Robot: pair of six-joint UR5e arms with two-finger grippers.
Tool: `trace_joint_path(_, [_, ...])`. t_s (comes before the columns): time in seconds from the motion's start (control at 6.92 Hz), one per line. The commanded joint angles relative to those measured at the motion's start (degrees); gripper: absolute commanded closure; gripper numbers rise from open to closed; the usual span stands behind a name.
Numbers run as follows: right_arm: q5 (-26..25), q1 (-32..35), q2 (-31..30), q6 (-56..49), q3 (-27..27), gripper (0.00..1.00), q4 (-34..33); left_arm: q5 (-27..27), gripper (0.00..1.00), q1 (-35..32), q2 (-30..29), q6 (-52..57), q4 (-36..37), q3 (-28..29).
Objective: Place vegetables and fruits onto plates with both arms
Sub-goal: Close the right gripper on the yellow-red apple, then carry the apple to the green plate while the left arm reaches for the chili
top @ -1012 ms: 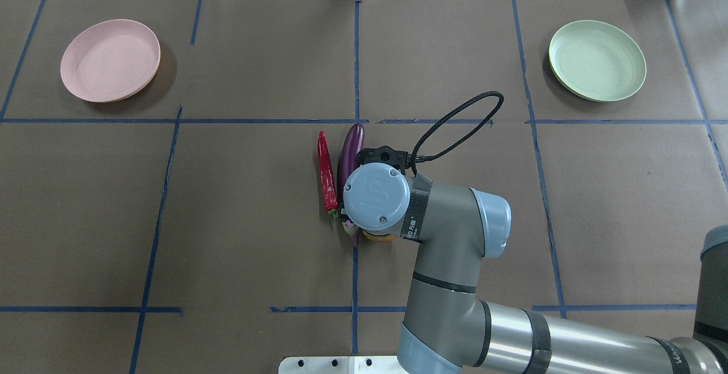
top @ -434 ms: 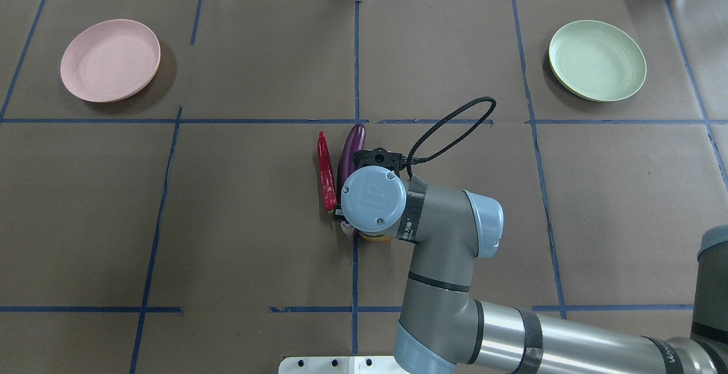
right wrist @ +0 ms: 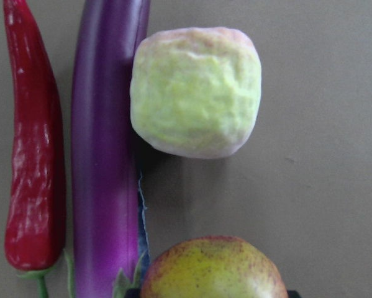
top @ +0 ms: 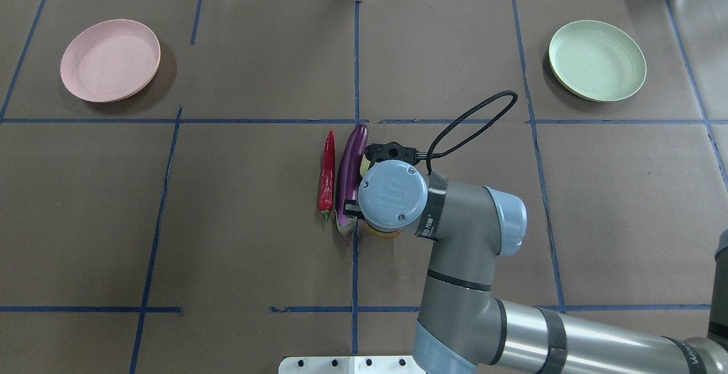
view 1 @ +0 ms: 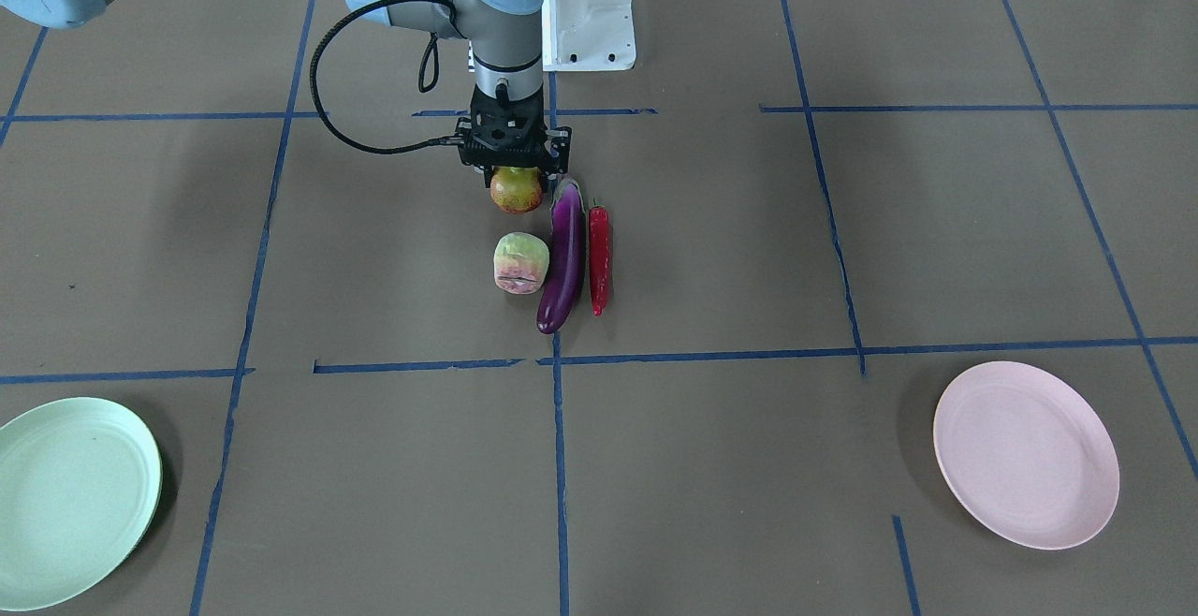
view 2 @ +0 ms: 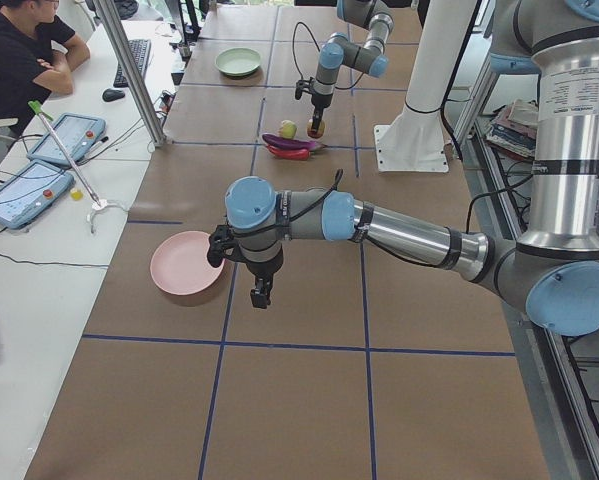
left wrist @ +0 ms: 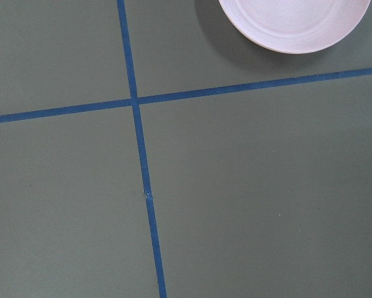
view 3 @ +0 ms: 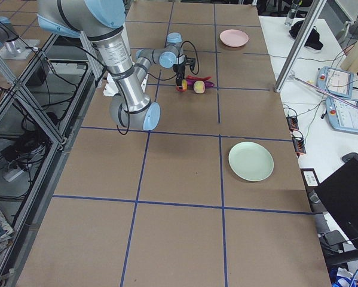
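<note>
My right gripper (view 1: 516,178) is shut on the round yellow-green and red fruit (view 1: 516,192), which fills the bottom of the right wrist view (right wrist: 213,270). Just beyond it lies the squat pale green-pink fruit (view 1: 520,263). Beside that lie the purple eggplant (view 1: 564,260) and the red chili (view 1: 599,260), parallel and close together. The mint green plate (top: 597,60) and the pink plate (top: 111,60) are empty at the far corners. My left gripper (view 2: 262,295) hangs over the table beside the pink plate (view 2: 187,270); I cannot tell if it is open.
Blue tape lines divide the brown table (top: 256,220) into squares. A black cable (top: 472,118) loops off the right wrist. The white robot base (view 1: 585,7) is at the table's near edge. A person (view 2: 24,50) sits beyond the table's left end.
The right wrist has shifted a little to the right. The chili's tip and the eggplant have swung slightly right, so both lie straighter.
</note>
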Motion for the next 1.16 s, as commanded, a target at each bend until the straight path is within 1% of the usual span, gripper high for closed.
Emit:
trace_joint_path(0.0, [0.42,1.85,-4.11,-0.64,15.10,1.00,-13.04,-2.51,0.00,0.17,1.06,-0.97,0.13,-1.95])
trace_joint_path(0.14, [0.60,4.91,-4.99,-2.64,15.68,1.00,-14.06,-5.66,0.00,2.00,0.45,-6.54,-1.09,-2.38])
trace_joint_path(0.29, [0.69,9.90,-7.35,-11.02,15.51,1.00,-13.90,-5.96,0.00,7.24,0.01,-9.39,-6.75,-2.47])
trace_joint_path(0.43, [3.56,16.48,-10.16,-18.15,14.20,1.00,-13.46,-6.05,0.00,11.91,-1.21,-16.64,-13.25,-2.30])
trace_joint_path(0.58, [7.59,23.76,-10.27,-25.62,9.84,1.00,-13.28,-5.70,0.00,17.96,-5.22,-27.32,-18.45,-1.43])
trace_joint_path(0.72, [10.24,28.97,-10.27,-31.00,3.97,1.00,-8.84,-5.26,0.00,23.06,-9.53,-35.44,-19.63,-1.07])
trace_joint_path(0.87, [13.31,33.29,-10.19,-33.75,-5.75,1.00,-0.62,-4.12,0.00,28.42,-15.58,-41.78,-19.56,-0.29])
trace_joint_path(1.01, [16.74,37.94,-9.84,-38.21,-15.42,1.00,8.51,1.02,0.00,34.48,-20.77,-46.37,-19.55,1.03])
